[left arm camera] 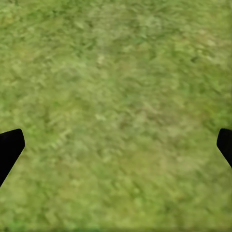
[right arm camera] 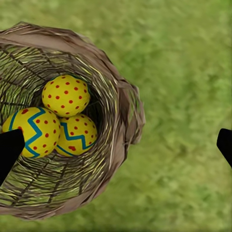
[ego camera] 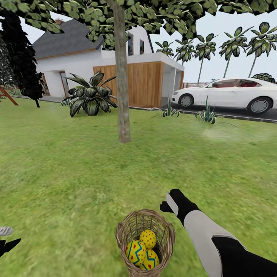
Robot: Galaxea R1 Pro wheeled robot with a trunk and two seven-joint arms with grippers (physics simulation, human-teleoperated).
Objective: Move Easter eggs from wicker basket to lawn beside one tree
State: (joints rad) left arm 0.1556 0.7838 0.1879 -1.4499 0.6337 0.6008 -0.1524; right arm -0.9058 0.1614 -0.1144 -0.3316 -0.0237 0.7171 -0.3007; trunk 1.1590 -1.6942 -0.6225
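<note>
The wicker basket stands on the lawn at the bottom middle of the head view. Inside it lie three yellow Easter eggs: a red-dotted one and two with blue zigzags. My right gripper hovers just beyond the basket's right rim, open and empty. In the right wrist view the open right gripper looks down on the basket and its eggs. My left gripper hangs open over bare grass. The grey-brown tree trunk rises ahead.
Beyond the tree stand a white house with a wooden front, a broad-leaved plant and a dark conifer at the left. A white car is parked on the road at the right, with palms behind. Open grass stretches from basket to trunk.
</note>
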